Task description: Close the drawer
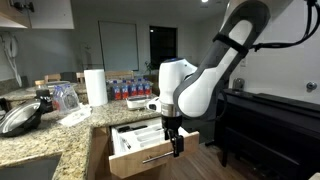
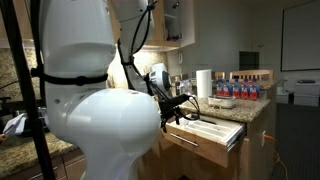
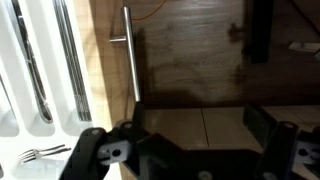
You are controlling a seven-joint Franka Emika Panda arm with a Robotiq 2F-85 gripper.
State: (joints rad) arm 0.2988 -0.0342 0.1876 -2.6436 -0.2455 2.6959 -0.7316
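Room: kitchen, granite counter (image 1: 60,136).
Drawer (image 1: 130,162): open, just behind claw (image 1: 176,148).
Claw: apart, empty.
Risk: off-centre push may slip past handle (image 3: 130,55).

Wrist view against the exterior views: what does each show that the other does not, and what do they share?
Only the wrist view lets one make out a fork and other cutlery. Only the exterior views show the paper towel roll, the bottles and the counter. Both show the open drawer, its handle and the open gripper.
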